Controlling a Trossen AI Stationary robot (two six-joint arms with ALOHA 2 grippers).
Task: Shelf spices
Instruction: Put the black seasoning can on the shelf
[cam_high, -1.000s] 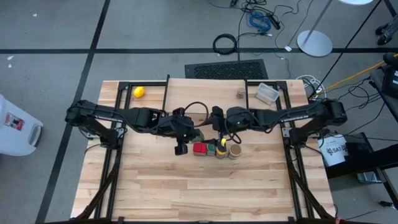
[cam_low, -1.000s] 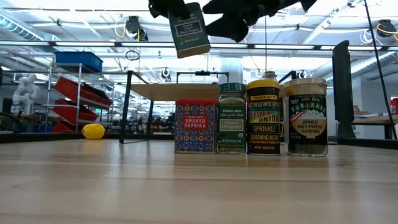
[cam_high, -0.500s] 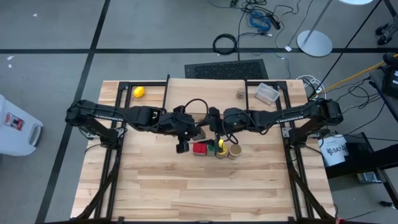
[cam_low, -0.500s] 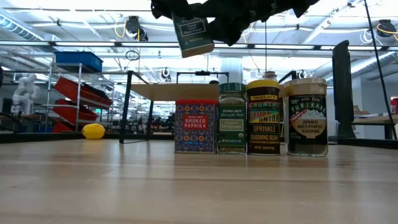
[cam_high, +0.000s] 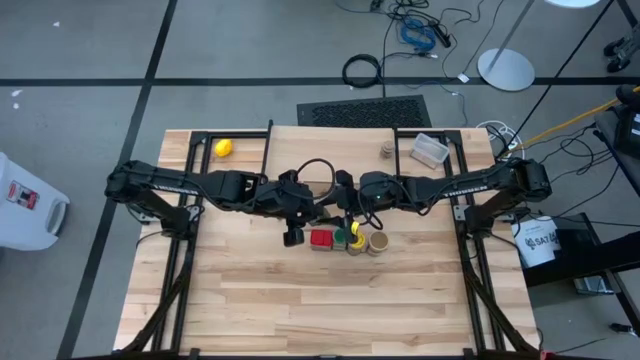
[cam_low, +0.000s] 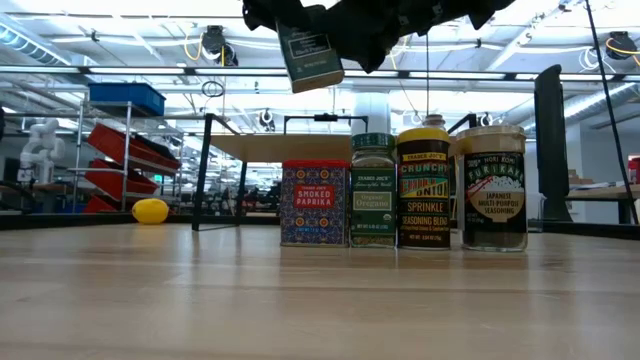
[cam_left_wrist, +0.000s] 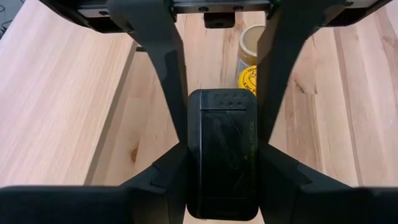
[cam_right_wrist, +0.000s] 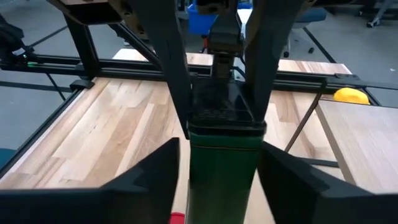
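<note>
My left gripper (cam_low: 285, 15) is shut on the dark rectangular box (cam_low: 310, 55), high above the row of spices. My right gripper (cam_right_wrist: 221, 118) is open, level with the box, one finger on either side of its green body. On the table stand the red square tin (cam_low: 314, 203), green-lidded jar (cam_low: 373, 190), yellow-lidded jar (cam_low: 424, 185) and tan round-topped jar (cam_low: 493, 188), all on their bases. The tiny brownish jar (cam_high: 386, 150) stands near the far edge. The shelf (cam_low: 290, 146) stands on its black legs behind the row. My left gripper pinches the box's lid end (cam_left_wrist: 222, 118) between its two fingers (cam_left_wrist: 165, 81), coming from above and pointing down. The box is lifted clear and hangs below the fingers, tilted. My right gripper's fingers (cam_right_wrist: 174, 81) flank the green body closely; whether they touch it I cannot tell.
A yellow lemon-like ball (cam_high: 223, 148) lies near the far left corner and a clear plastic tub (cam_high: 430, 150) near the far right one. Black frame rails (cam_high: 190, 240) run along both table sides. The near half of the table (cam_high: 320, 300) is bare wood.
My right gripper has moved toward the table's left, closing in on the hanging box until its fingers flank it. The left gripper and the box have stayed nearly where they were.
</note>
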